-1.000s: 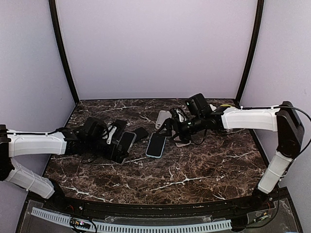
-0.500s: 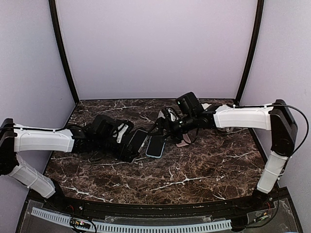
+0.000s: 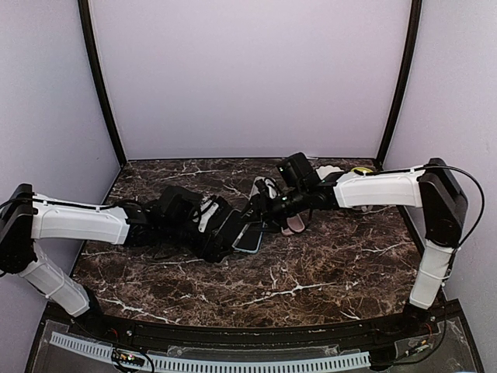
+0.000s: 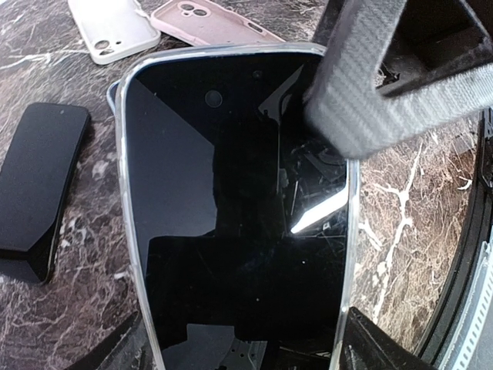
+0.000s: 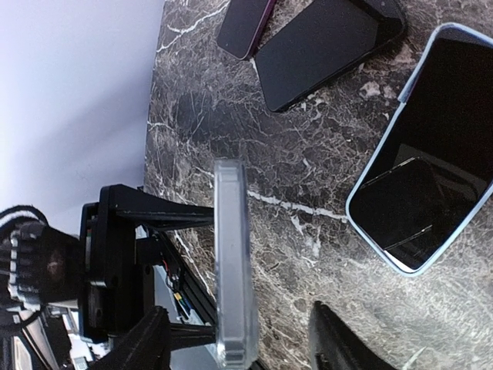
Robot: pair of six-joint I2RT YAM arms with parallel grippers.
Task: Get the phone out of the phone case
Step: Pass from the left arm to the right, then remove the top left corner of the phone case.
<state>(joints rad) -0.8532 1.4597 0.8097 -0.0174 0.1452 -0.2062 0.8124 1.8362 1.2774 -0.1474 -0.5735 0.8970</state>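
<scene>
Though the phone is clamped in the left gripper, its lower end is cut off; the right gripper is spread astride the phone case rim.

From the left wrist, the clear-cased phone runs off the bottom edge; a finger of the right pincer hides its corner.

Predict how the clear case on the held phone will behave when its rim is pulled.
The clear case looks thin and see-through, so its rim will probably flex and peel rather than snap. The glossy phone may slip once freed.
</scene>
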